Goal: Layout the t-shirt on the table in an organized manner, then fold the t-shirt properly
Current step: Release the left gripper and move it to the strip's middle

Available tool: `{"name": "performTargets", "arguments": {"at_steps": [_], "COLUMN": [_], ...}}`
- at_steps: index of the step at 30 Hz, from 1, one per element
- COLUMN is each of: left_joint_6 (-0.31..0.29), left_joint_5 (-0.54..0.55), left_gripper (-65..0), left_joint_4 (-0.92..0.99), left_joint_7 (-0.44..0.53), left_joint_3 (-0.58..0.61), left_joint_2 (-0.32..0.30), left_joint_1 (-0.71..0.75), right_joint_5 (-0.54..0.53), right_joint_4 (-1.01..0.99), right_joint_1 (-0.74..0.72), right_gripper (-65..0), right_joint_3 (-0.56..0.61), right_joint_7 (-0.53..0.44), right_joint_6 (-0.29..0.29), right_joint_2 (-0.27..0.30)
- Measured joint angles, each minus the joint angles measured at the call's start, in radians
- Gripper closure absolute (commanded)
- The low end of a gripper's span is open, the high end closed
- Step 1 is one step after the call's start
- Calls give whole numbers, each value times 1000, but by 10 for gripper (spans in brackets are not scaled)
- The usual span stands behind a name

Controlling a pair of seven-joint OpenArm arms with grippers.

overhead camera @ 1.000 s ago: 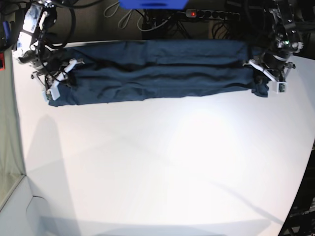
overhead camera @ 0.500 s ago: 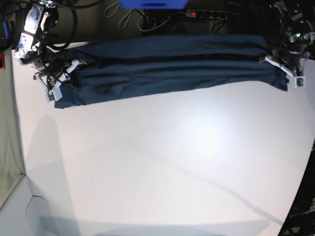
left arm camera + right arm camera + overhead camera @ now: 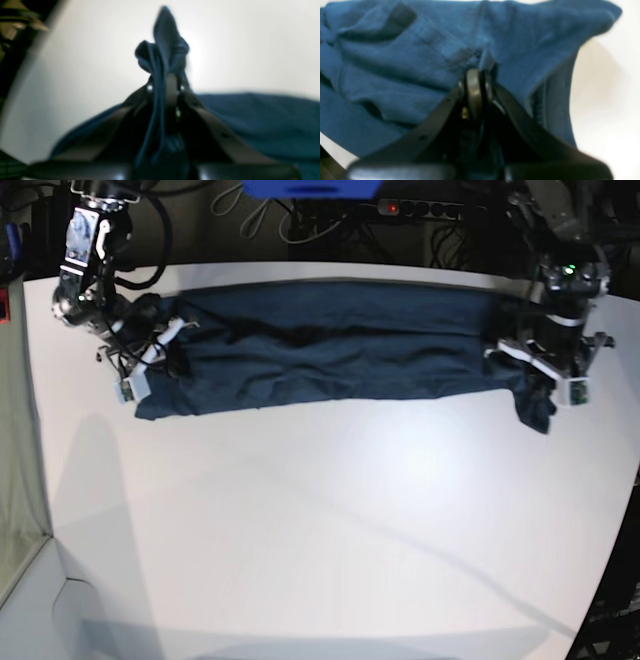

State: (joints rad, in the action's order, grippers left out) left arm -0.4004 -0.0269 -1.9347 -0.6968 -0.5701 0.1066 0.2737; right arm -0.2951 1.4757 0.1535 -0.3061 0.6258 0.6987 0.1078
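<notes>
The t-shirt (image 3: 330, 350) lies as a long, narrow navy band across the far part of the table (image 3: 330, 530), its long axis running straight from one gripper to the other, so each arm has one end of it and neither is nearer the middle. The left gripper (image 3: 545, 370) is clenched on its end: in the left wrist view a bunched fold of cloth (image 3: 162, 57) stands up between the closed jaws and pokes out past the tips, with the rest of the shirt trailing off to one side below. The right gripper (image 3: 150, 360) is likewise closed on the opposite end; in the right wrist view the cloth (image 3: 420, 62) spreads out ahead of the pinched tips. From there the whole garment runs away toward the other arm.

The fabric looks soft and rumpled, with long creases along its length. It seems already folded lengthwise; I'd judge the next fold brings one end to the other.
</notes>
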Motion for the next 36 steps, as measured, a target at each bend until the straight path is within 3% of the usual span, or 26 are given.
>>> {"name": "performTargets", "arguments": {"at_steps": [2, 5, 6, 10, 13, 15, 18, 22, 26, 29, 36], "left_joint_6": [4, -2, 29, 264, 368, 406, 529, 650, 831, 902, 922], "left_joint_5": [-113, -229, -251, -233, -246, -237, -239, -232, -235, -228, -224], "left_gripper": [-2, -1, -1, -1, -1, -1, -1, -1, -1, -1, -3], "left_joint_4": [1, 2, 2, 40, 58, 58, 79, 180, 242, 280, 291], "left_joint_7": [6, 12, 15, 19, 11, 19, 32, 13, 27, 24, 21], "left_joint_3": [52, 145, 192, 357, 467, 565, 677, 797, 895, 965, 997], "left_joint_2": [57, 56, 49, 47, 43, 43, 45, 39, 41, 33, 33], "left_joint_1": [6, 5, 3, 3, 3, -1, -7, -23, -35, -40, -95], "right_joint_5": [-9, -13, -13, -5, -7, -9, -9, -9, -9, -9, -9], "right_joint_4": [-24, -31, -32, -32, -32, -32, -31, -31, -30, -30, -32], "right_joint_1": [-13, -21, -23, -28, -27, -27, -25, -26, -25, -25, -25], "right_gripper": [0, 0, 0, 0, 0, 0, 0, 0, 0, 0, 0], "right_joint_3": [1, 5, 10, 13, 14, 14, 14, 15, 15, 15, 15], "right_joint_7": [-10, -13, -10, -8, -8, -8, -10, -10, -7, -7, -7], "right_joint_6": [0, 2, 1, 1, 1, 1, 1, 1, 1, 1, 1], "right_joint_2": [0, 2, 3, 7, 8, 8, 8, 8, 8, 8, 8]}}
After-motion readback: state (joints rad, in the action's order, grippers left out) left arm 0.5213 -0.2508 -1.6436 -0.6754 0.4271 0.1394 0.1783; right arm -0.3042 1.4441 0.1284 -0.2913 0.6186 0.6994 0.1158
